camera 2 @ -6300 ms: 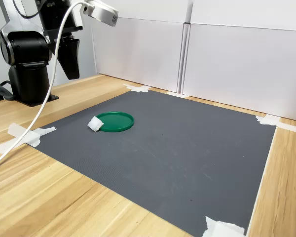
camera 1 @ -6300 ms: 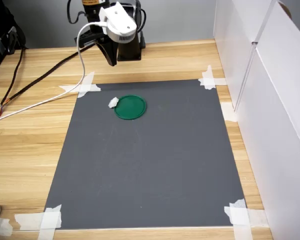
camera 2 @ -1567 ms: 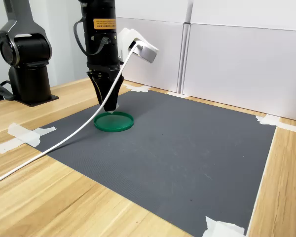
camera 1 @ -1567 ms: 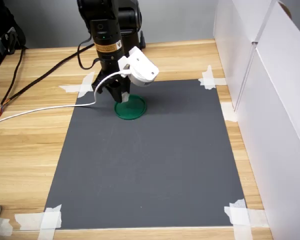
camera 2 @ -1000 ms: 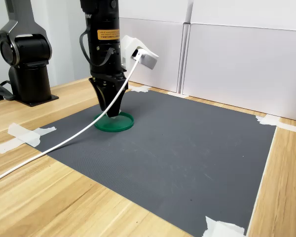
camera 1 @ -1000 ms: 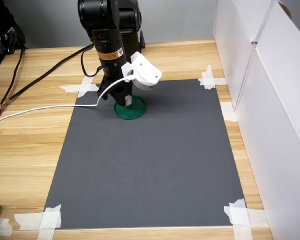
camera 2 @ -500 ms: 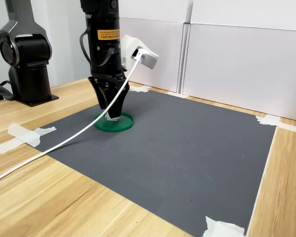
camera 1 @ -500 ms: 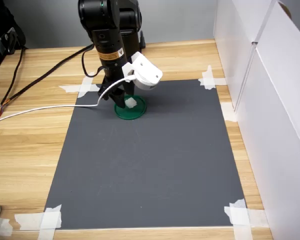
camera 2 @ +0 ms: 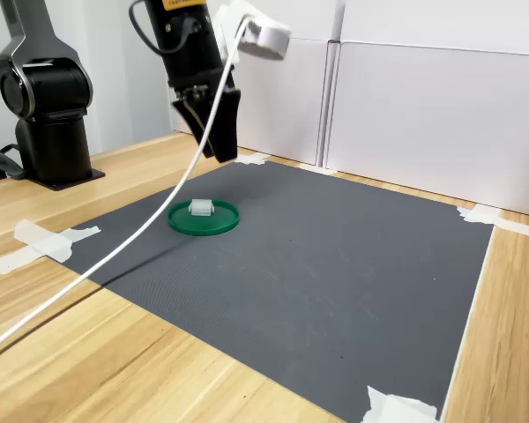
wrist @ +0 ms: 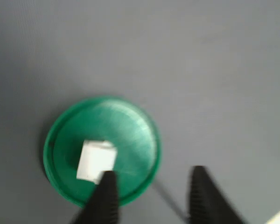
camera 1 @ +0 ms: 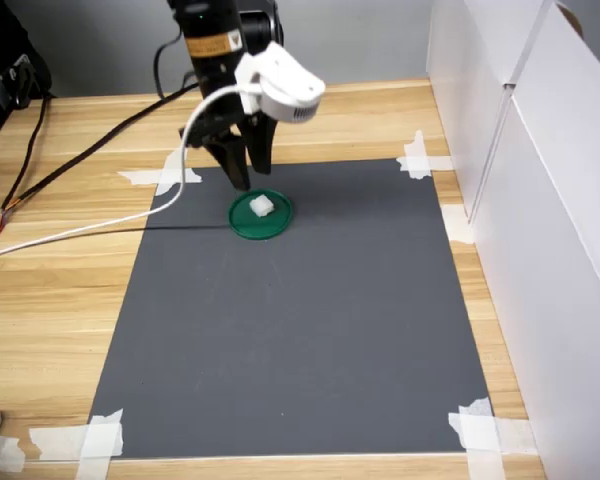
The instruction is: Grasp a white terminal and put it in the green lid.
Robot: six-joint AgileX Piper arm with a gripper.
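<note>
White terminal (camera 1: 262, 206) sits inside the green lid (camera 1: 246, 224), which lies on a dark grey mat (camera 1: 310, 330) taped at its corners to our wooden table (camera 1: 50, 290). White panels (camera 2: 423, 123) wall the table's edge. Our gripper (camera 1: 246, 178) hangs above the lid's 11 o'clock edge in the first exterior view, parted, holding nothing.

Both exterior views bright, evenly lit, sharp; wrist view soft, blurred throughout.
</note>
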